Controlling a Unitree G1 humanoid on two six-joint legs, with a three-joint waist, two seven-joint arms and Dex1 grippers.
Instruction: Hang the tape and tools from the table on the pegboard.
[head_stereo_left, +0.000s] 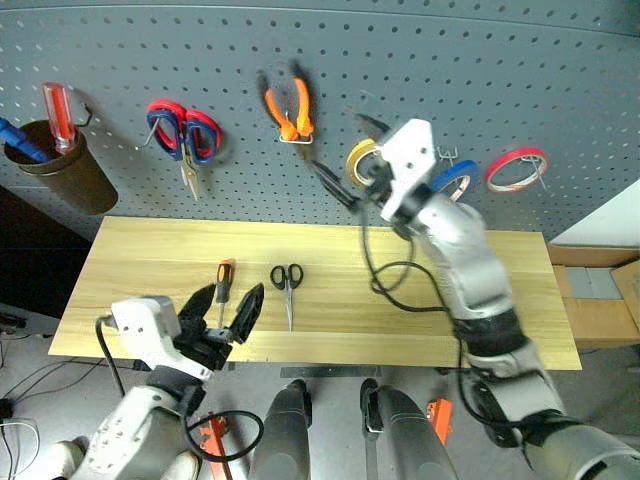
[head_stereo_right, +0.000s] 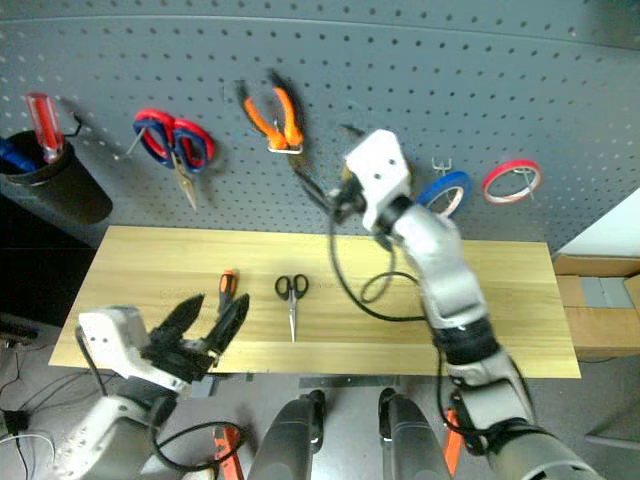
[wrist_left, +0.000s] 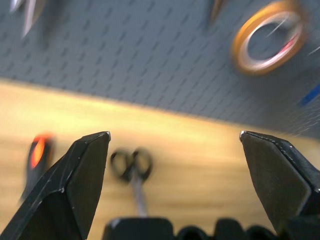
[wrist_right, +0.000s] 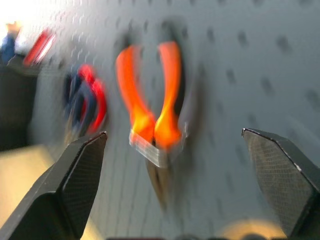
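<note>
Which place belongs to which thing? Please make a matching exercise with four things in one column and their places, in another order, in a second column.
Things:
1. orange-handled long-nose pliers
2. small black-handled scissors
3. thin blue ring of tape
4. red-handled screwdriver

Places:
A. standing in the dark cup on the pegboard
B. lying on the light wooden table
C. hanging on the pegboard beside the red ring of tape
D. hanging in a metal holder on the pegboard

Pairs: 1-D, 2-B, 3-C, 4-A
</note>
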